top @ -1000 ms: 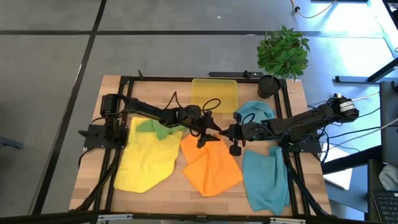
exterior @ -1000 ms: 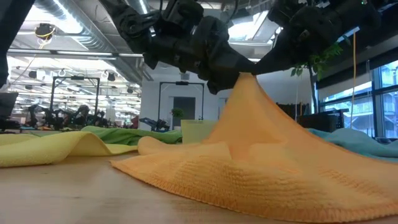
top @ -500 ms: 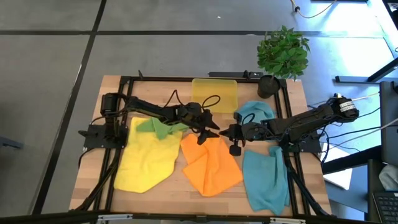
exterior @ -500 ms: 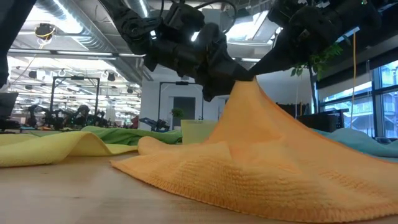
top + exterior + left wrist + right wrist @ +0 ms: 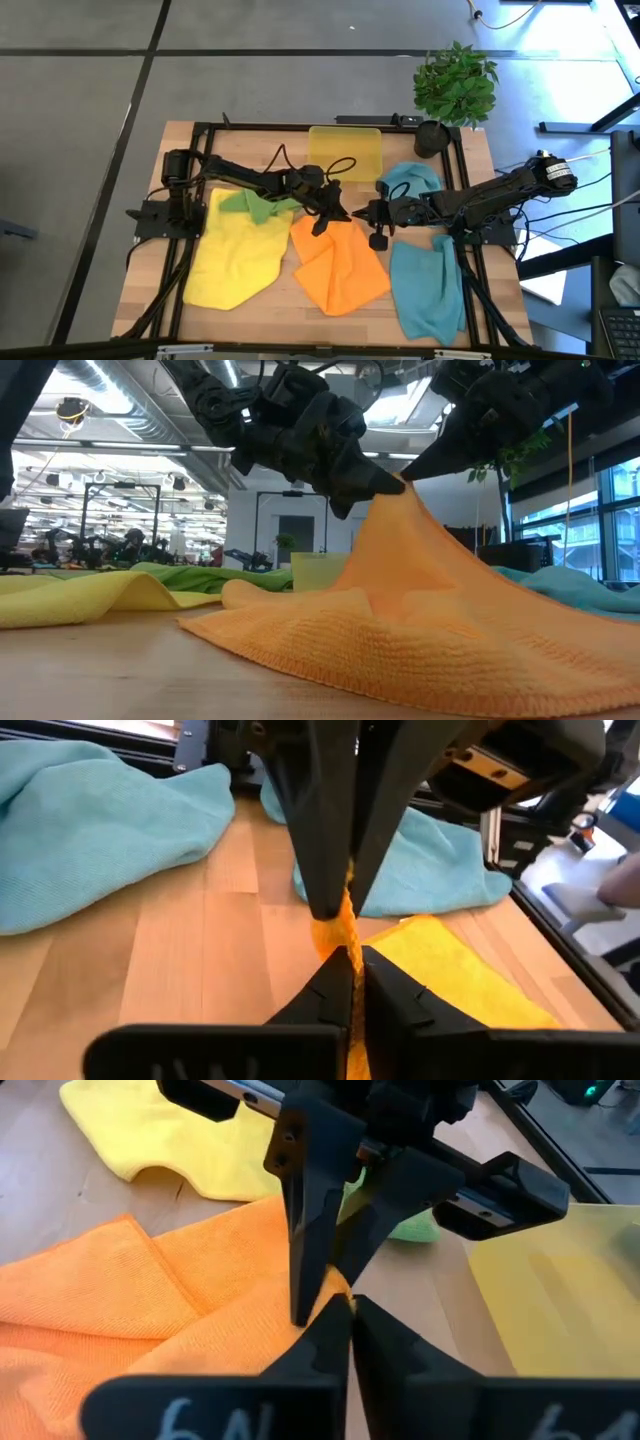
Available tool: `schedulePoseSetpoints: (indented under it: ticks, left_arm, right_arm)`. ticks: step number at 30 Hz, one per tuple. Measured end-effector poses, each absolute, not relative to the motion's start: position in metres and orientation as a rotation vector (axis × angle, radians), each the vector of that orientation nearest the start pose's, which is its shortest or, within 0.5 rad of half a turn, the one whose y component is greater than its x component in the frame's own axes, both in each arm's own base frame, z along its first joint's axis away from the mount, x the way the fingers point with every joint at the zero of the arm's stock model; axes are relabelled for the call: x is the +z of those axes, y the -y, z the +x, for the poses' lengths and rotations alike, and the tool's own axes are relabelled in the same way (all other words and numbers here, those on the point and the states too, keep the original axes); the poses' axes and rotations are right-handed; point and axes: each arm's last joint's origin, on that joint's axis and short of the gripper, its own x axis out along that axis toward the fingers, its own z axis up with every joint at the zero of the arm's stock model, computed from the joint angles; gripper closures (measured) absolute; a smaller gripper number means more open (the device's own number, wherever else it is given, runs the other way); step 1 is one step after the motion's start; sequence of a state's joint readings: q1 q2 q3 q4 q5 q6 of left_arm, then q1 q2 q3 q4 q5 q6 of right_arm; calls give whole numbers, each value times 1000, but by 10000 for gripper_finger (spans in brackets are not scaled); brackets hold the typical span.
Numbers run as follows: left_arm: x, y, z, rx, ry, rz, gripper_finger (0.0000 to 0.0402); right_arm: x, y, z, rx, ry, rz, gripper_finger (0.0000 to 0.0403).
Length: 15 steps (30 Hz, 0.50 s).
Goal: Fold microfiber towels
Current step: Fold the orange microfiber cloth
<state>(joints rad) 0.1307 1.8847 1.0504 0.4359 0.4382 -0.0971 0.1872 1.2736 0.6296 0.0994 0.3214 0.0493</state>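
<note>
The orange towel (image 5: 340, 265) lies mid-table with one corner drawn up into a peak (image 5: 398, 490). My left gripper (image 5: 343, 214) and my right gripper (image 5: 362, 213) meet tip to tip at that peak, each shut on it. A yellow towel (image 5: 235, 250) lies flat at the left, with a green towel (image 5: 256, 207) crumpled at its far edge. One teal towel (image 5: 425, 285) lies at the right and another (image 5: 410, 180) is bunched behind my right arm. My left gripper pinches the raised corner of the orange towel (image 5: 336, 934) between its two fingertips, coming roughly level from the table's left. The corner is lifted and the cloth slopes down from it onto the table. My right gripper pinches the same raised corner (image 5: 336, 1292) between its fingertips, from the table's right, tips facing my left gripper's. The towel hangs from the hold like a tent, its lower edges on the table (image 5: 300, 640).
A translucent yellow tray (image 5: 345, 150) sits at the far middle of the table. A potted plant (image 5: 455, 85) stands at the far right corner. Bare wood shows along the near edge (image 5: 300, 320) between the yellow and orange towels.
My left gripper has shut on the orange towel's raised corner, right beside my right gripper's tips, after standing open around it. The towel has kept its tented shape.
</note>
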Motion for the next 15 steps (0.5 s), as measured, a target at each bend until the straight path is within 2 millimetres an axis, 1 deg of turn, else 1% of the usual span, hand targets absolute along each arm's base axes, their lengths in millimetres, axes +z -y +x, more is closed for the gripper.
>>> schedulePoseSetpoints:
  ticks: [6,8,12,15]
  left_arm:
    - [177,-41,395,-252,-399,-179,401]
    - [181,-41,392,-245,-417,-167,401]
    - [198,-42,380,-190,-471,-94,401]
    - [217,-37,369,-127,-487,-26,401]
  right_arm:
    - [206,-39,252,-151,-540,-63,341]
    - [204,-39,251,-159,-565,-28,326]
    - [197,-39,246,-161,-642,59,298]
    - [193,-39,243,-146,-699,120,282]
